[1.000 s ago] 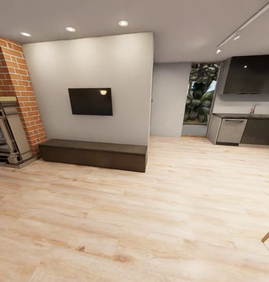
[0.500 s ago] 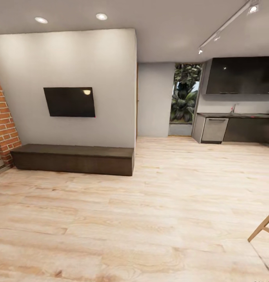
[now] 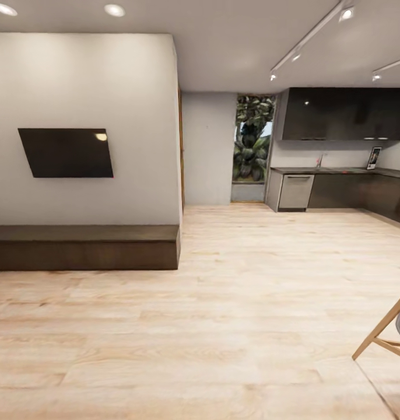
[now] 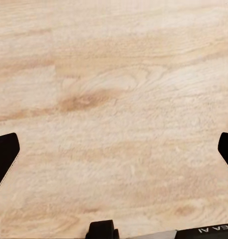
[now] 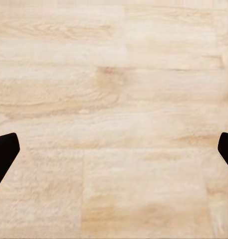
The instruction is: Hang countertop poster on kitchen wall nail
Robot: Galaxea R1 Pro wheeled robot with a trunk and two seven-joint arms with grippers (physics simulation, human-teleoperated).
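Left claw point(image 4: 114, 149) and right claw point(image 5: 114, 149) both spread apart above grainy pale plank floor point(image 3: 252, 303)

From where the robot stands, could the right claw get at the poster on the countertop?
Probably not. The poster stands on the countertop far across the floor, while the right claw hangs open over bare planks.

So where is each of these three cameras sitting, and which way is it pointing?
Head view: on the robot's head, facing forward across the plank floor toward the wall TV and the far kitchen countertop; none of its own body visible.
Left wrist view: near the left gripper, looking down at floor, dark fingertips at both edges.
Right wrist view: near the right gripper, also aimed at floor.
Shared: both wrist views show the same pale wood and spread fingertips.
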